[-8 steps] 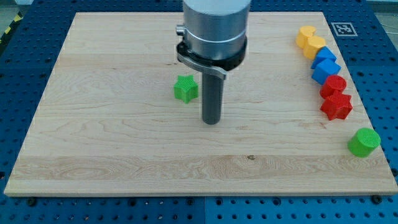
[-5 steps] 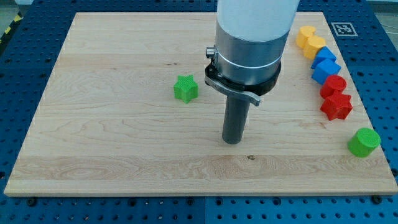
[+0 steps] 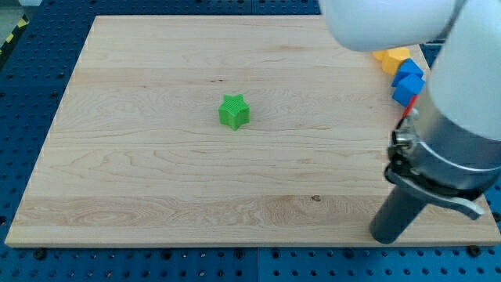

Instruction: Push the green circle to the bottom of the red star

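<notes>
My tip rests on the board near its bottom edge, at the view's lower right. The arm's body covers the right edge of the board, so the green circle and the red star are hidden behind it. A green star sits left of the board's centre, far to the upper left of my tip.
A yellow block and two blue blocks show at the view's upper right, partly covered by the arm. The wooden board lies on a blue perforated table.
My tip has swept from the board's middle to the lower right, near the bottom edge. The arm now hides the red blocks and the green circle. The green star has not moved.
</notes>
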